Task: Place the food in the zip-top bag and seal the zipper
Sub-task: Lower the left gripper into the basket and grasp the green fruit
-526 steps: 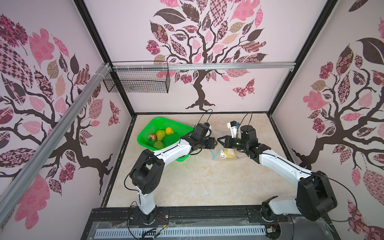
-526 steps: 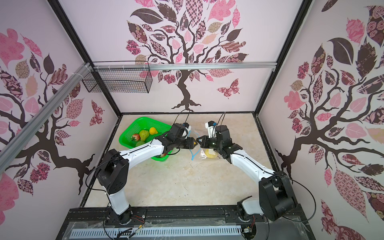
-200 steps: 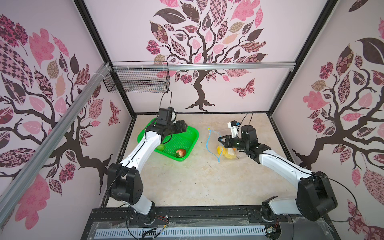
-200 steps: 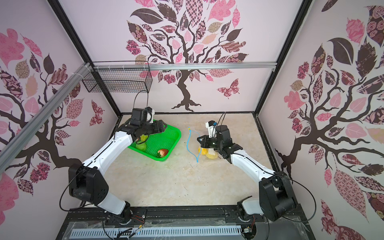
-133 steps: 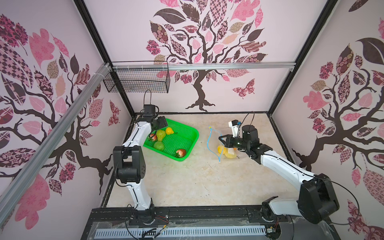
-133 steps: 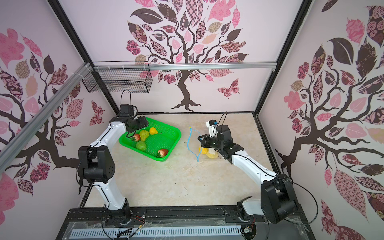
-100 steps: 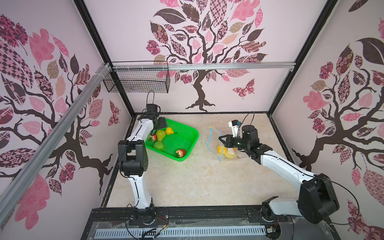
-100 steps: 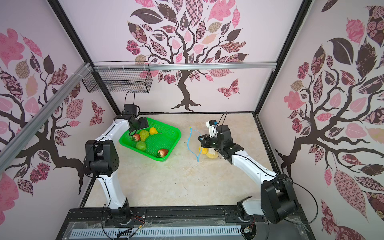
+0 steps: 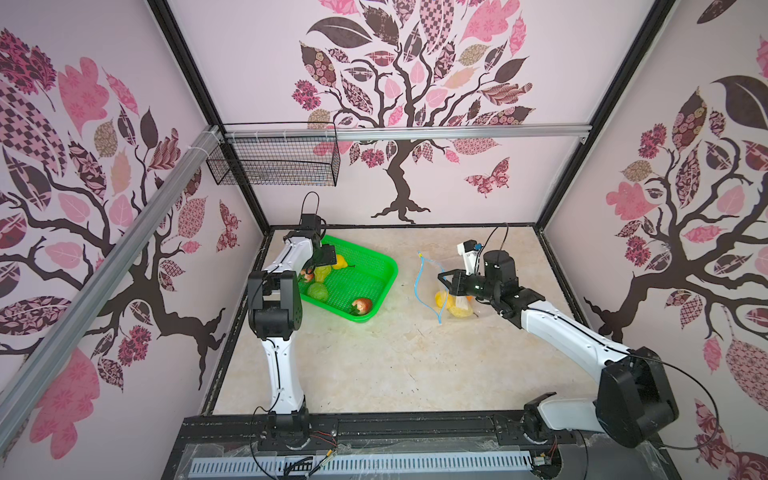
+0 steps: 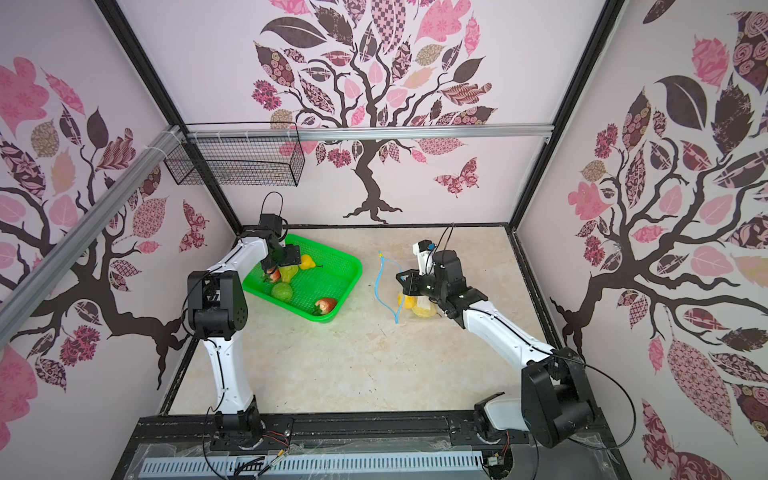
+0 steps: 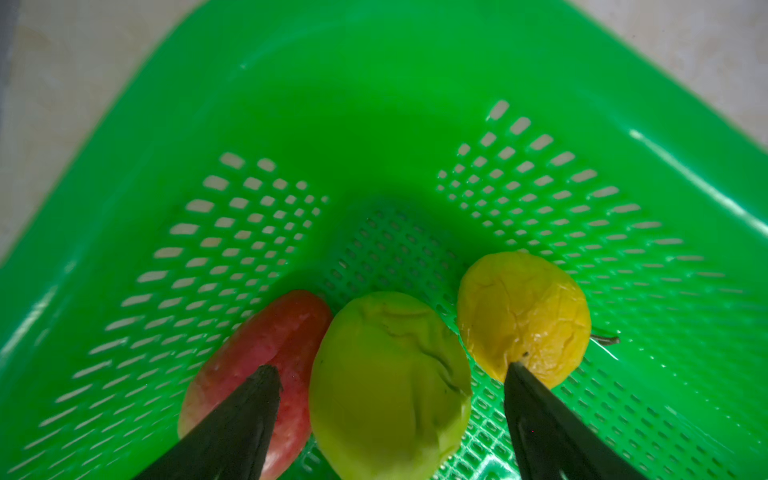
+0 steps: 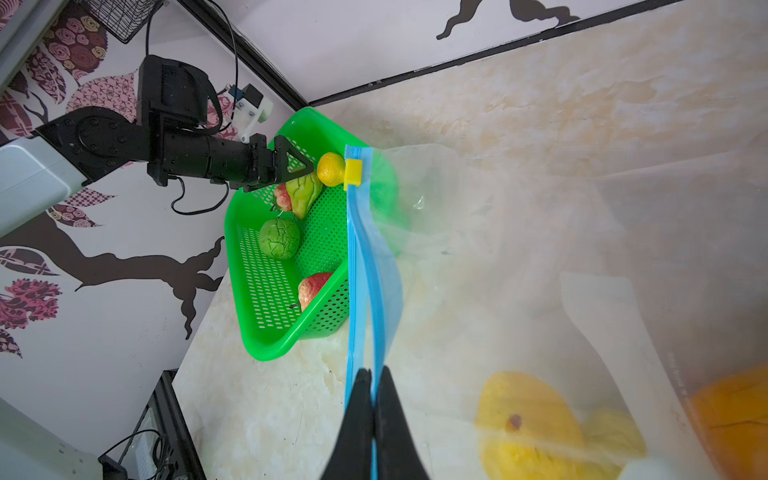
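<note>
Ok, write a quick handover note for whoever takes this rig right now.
Left tool: open, either side of the green plastic pear in the green mesh plastic basket.
Right tool: shut on the light blue zipper strip, holding open the clear zip-top bag.
Done: yellow toy fruits and an orange piece bagged.
Left: pear, two red toy strawberries, loose yellow lemon, green ball, then seal.

Readable text, brands, numbers, signs: we find none in any view. Item nearest to lettering: the white patch (image 12: 611, 332) on the bag (image 12: 498, 199), where we note a faint line of small marks along one edge in the right wrist view, too blurred for us to read.
</note>
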You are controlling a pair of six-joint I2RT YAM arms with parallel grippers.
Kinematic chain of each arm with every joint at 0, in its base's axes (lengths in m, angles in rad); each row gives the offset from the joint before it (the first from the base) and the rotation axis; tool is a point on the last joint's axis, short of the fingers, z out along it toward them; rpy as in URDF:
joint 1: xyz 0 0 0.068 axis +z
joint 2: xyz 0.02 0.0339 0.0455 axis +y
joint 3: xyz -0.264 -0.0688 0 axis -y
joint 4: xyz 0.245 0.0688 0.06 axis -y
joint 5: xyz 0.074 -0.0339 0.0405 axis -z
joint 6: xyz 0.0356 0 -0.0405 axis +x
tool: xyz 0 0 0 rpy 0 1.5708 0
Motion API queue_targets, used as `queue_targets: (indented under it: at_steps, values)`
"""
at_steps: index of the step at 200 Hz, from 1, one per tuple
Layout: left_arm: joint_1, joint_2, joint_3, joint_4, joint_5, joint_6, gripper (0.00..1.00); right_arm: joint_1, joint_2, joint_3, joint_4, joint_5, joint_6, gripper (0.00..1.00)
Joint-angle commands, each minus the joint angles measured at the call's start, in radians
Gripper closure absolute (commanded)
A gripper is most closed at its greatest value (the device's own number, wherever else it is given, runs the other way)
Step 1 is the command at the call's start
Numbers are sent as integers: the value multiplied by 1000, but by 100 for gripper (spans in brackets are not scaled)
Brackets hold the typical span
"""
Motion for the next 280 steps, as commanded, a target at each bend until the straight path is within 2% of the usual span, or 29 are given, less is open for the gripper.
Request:
queue_targets:
  at_steps: [1,79,129,197,218,254,280]
  values:
    - [-2,23,23,-1,29,8,13,2,-8,29,-10,8,-17,100]
    - [-5,80,20,-5,18,2,15,2,-14,28,-19,16,-21,100]
    - [-29,41,-47,26,-22,11,15,1,-16,28,-12,15,-19,100]
    - [-31,97,7,45,-8,19,17,2,-26,30,-28,26,-24,100]
    - [-33,98,3,60,13,26,22,2,-25,33,-32,27,-24,100]
    - [-55,56,-48,108,10,52,40,1,-25,34,-34,25,-24,100]
    - [-85,6,-84,138,-31,69,43,2,-28,33,-28,23,-21,100]
